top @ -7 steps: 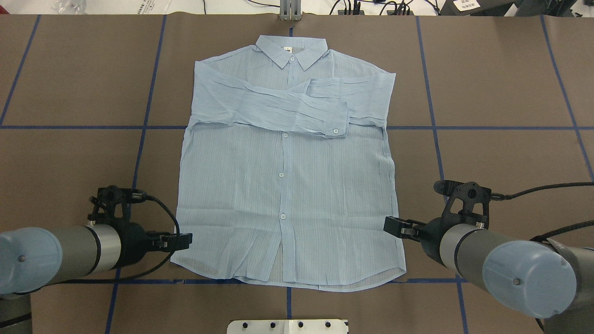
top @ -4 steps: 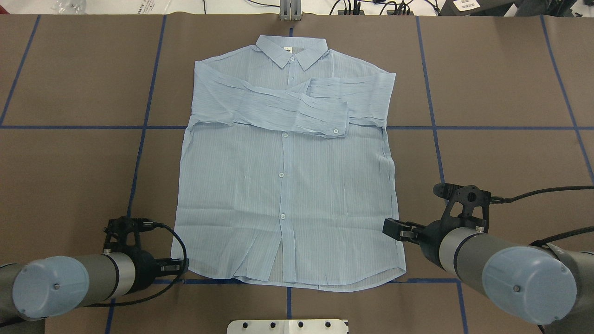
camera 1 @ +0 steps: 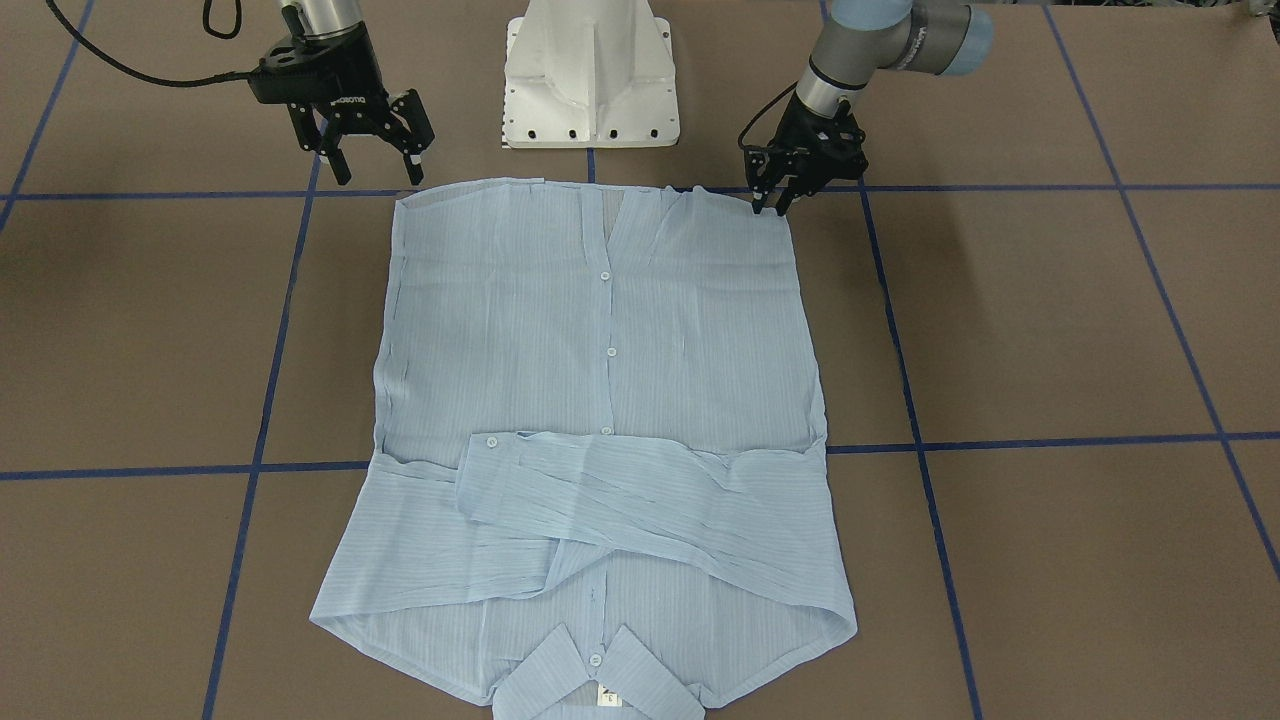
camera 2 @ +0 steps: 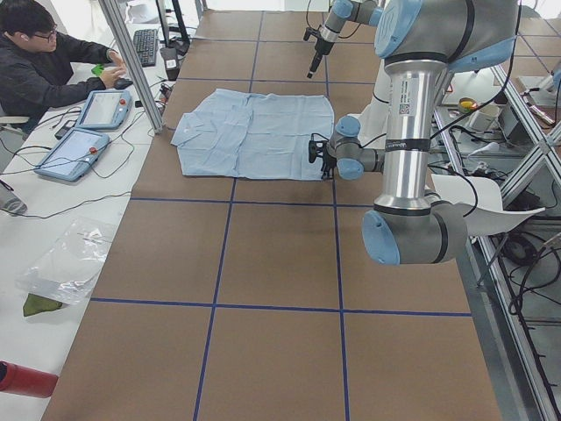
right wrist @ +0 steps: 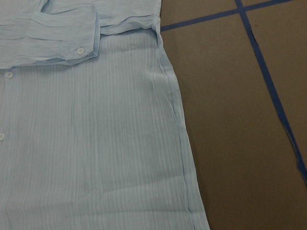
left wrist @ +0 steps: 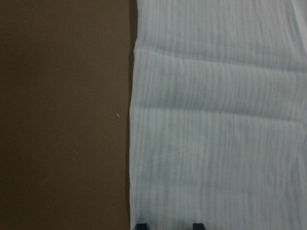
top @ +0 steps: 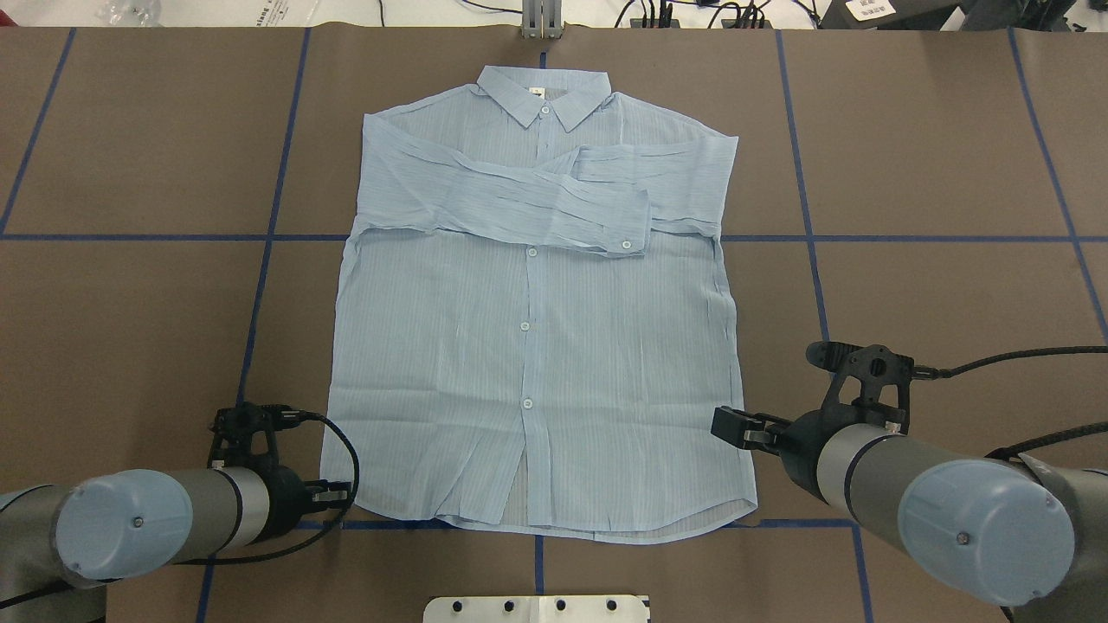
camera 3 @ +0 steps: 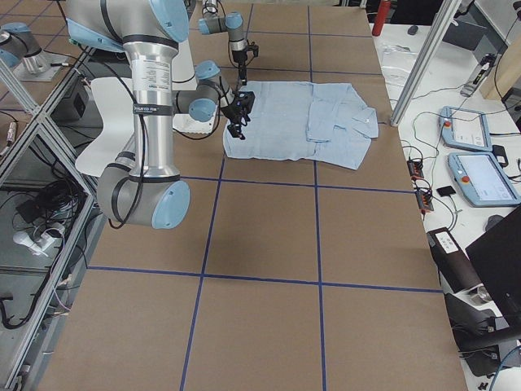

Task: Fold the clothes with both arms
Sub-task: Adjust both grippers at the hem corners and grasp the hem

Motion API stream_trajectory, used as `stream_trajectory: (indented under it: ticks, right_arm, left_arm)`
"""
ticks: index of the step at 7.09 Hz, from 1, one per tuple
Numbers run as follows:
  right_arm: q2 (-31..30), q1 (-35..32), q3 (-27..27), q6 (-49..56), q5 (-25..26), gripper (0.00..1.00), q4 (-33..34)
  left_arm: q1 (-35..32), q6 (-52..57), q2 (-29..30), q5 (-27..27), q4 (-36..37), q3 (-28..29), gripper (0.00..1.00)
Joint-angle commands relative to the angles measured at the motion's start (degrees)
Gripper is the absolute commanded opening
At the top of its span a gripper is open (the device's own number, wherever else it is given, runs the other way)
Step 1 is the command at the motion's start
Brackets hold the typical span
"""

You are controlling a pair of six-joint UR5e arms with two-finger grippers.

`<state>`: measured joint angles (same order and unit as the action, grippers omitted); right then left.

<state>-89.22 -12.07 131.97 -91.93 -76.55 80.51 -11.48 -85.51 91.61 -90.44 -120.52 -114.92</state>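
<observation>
Overhead view as reference. The thin light blue finely striped button-up shirt (top: 537,346) lies flat, front up, at the centre of the brown paper-covered table (top: 909,173) marked with blue tape grid lines (top: 130,236). Its collar (top: 544,93) is at 12 o'clock and its hem at 6 o'clock. Both long sleeves are folded across the chest, and the upper one ends in a cuff with a white button (top: 625,227) at about 1 o'clock of the shirt's centre. The placket is buttoned, with a short open split just above the hem. The left black two-finger gripper (camera 1: 768,205) sits at the hem corner, roughly 7 to 8 o'clock of the shirt. Its jaws are spread a little, and in the left wrist view both fingertips (left wrist: 140,225) show over cloth just inside the side edge. Contact with the fabric: cannot tell. The right black two-finger gripper (camera 1: 378,168) is at the shirt's side edge at about 4 o'clock, jaws spread wide and gripping nothing. The white pedestal base (camera 1: 592,75) stands at 6 o'clock, just beyond the hem.
</observation>
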Motion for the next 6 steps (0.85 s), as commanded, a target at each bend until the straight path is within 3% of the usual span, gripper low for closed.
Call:
stream_trajectory:
  ticks: [1,6]
  right_arm:
    - [0.3,0.0,0.0,0.0,0.0,1.0,0.0]
    - [0.3,0.0,0.0,0.0,0.0,1.0,0.0]
  left_arm:
    - [-0.3,0.2,0.3,-1.3,7.0,-3.8,0.43]
    - [-0.1,0.3,0.6,-1.1,7.1,-1.7,0.42]
